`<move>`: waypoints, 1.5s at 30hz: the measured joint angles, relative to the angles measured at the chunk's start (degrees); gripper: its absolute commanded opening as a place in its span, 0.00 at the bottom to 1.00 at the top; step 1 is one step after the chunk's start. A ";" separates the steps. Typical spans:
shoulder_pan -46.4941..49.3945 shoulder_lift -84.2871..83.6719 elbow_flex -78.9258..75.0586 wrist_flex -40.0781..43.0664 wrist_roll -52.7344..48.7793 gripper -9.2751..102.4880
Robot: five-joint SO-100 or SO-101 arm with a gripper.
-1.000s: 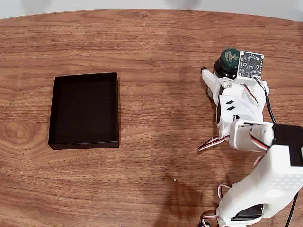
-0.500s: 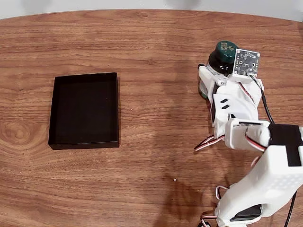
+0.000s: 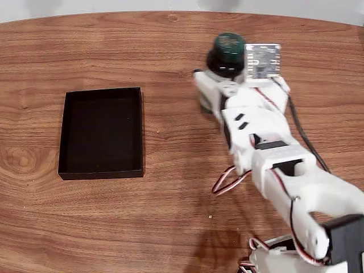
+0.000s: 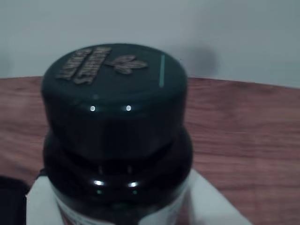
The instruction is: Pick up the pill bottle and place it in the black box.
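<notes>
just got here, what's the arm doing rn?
The white arm's end effector is shut on the pill bottle, gripping it below its dark-green cap. In the fixed view the bottle is right of centre, near the table's far edge. The black box sits empty at the left, well apart from the bottle. The wrist view shows the cap close up with white fingers on either side of the bottle.

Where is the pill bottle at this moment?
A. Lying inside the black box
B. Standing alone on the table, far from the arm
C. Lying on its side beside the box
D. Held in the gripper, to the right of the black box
D: in the fixed view the pill bottle sits in the gripper, well right of the black box, whose floor is bare.
</notes>
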 measured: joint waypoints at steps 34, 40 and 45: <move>-23.12 -34.72 -33.05 -2.46 1.76 0.21; -23.73 -39.46 -35.60 -5.10 1.76 0.21; -24.52 -42.01 -35.68 -7.38 1.76 0.20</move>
